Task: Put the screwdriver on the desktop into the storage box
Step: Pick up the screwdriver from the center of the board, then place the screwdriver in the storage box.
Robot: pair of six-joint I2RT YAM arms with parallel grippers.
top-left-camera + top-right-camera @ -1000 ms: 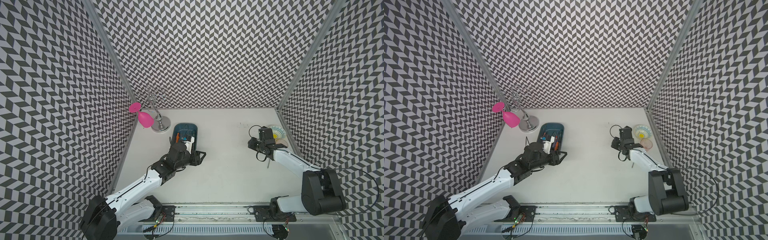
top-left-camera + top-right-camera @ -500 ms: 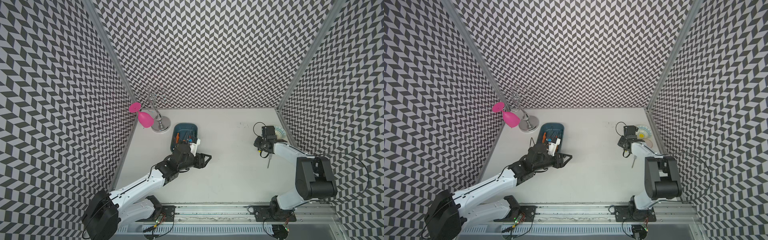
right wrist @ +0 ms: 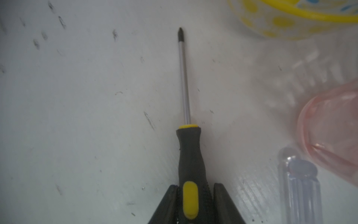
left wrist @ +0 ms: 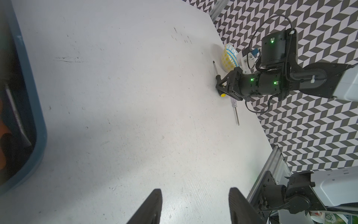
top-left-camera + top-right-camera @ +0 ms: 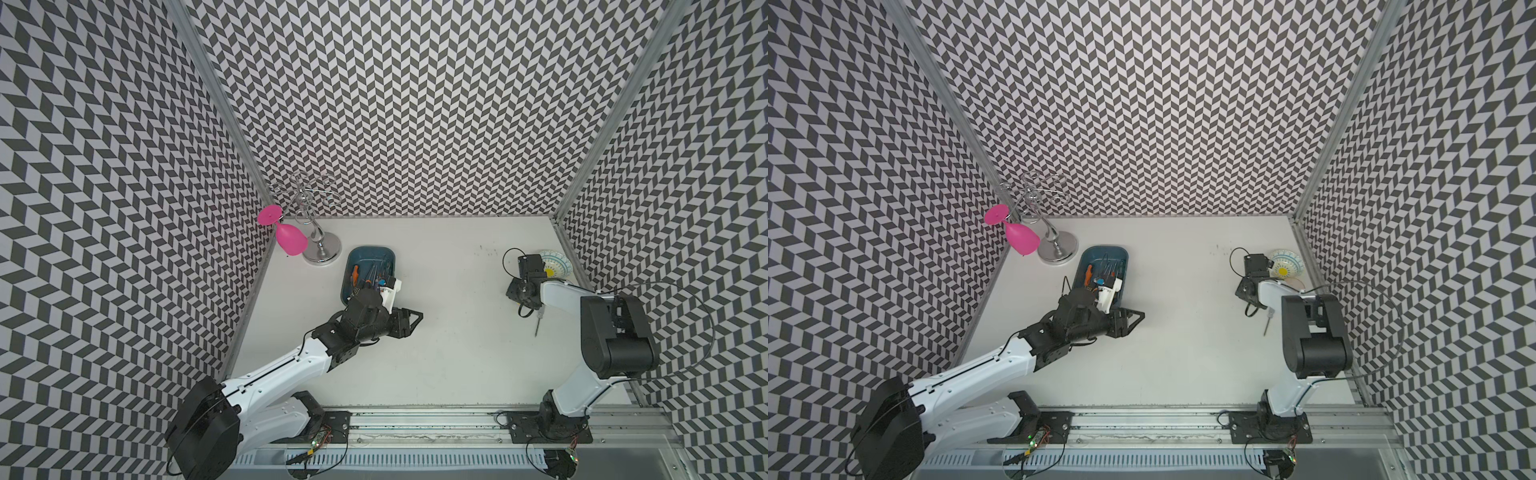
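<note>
Backing away from the storage box (image 5: 371, 252), which is holding several tools (image 5: 369, 274) left of frame centre, the left pincer (image 4: 195, 192) is hanging open; the right pincer (image 3: 194, 187) is gripping the screwdriver (image 3: 190, 155) on the table (image 5: 457, 353).

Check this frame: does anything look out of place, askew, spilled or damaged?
Nothing is spilled or broken. The pink goblet hangs tilted, bowl down, from the wire rack near the storage box; it is the one askew thing. The desktop shows a few dark scuff marks.
</note>
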